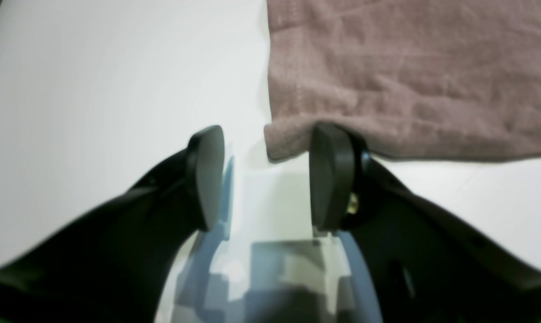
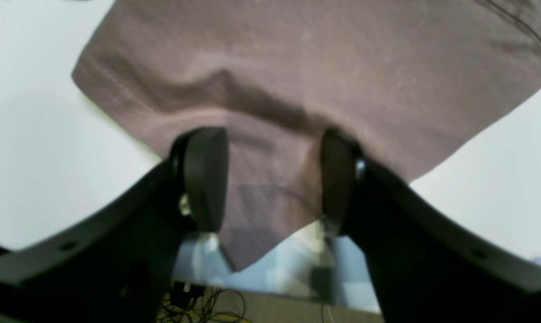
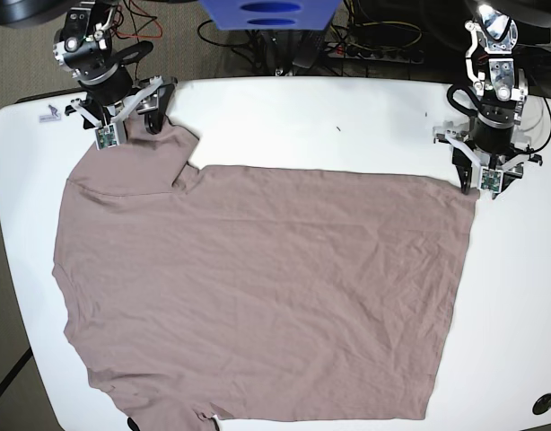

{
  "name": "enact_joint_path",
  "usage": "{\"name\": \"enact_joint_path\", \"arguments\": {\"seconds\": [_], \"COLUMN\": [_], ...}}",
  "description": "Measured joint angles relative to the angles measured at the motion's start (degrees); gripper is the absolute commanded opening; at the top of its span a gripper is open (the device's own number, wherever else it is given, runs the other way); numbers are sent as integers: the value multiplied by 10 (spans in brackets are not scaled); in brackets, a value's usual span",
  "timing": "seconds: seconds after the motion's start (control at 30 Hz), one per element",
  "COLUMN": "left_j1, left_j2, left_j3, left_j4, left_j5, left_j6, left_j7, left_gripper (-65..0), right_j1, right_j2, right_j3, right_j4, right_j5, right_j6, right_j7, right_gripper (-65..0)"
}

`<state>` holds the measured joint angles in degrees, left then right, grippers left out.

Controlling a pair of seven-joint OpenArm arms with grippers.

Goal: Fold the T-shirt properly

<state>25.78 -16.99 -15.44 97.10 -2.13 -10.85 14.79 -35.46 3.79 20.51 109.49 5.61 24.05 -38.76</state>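
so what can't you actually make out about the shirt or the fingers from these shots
- Base view: the lower-left sleeve of the dusty mauve-brown knit T-shirt is cut off by the frame.
- Base view: both grippers' fingers are too small and hidden by their wrists.
- Right wrist view: the right gripper has the sleeve between its black fingers.
- Left wrist view: the left gripper is blurred; the right-hand finger's tip meets the hem.

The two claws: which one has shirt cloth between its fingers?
Both: the right gripper, at the sleeve of the T-shirt. The left gripper stands at the hem corner with the corner's tip between its fingers.
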Motion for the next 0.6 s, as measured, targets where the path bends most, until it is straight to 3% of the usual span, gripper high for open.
{"name": "enact_joint_path", "arguments": {"seconds": [0.2,0.6], "left_j1": [-15,-21], "left_j2": [7,6], "left_j3": [-5,-8], "left_j4": [-11,-14], "left_j5": [-72,-78], "left_j6": [2,-11], "left_j7": [35,42], "left_gripper": [-347,-345], "right_j1": [0,1], "right_j2": [0,0], "right_j3": [0,0], "right_j4": [1,-4], "right_j5": [2,2], "right_j6": [0,0], "right_j7": [2,5], "right_gripper": [-320,-336]}}
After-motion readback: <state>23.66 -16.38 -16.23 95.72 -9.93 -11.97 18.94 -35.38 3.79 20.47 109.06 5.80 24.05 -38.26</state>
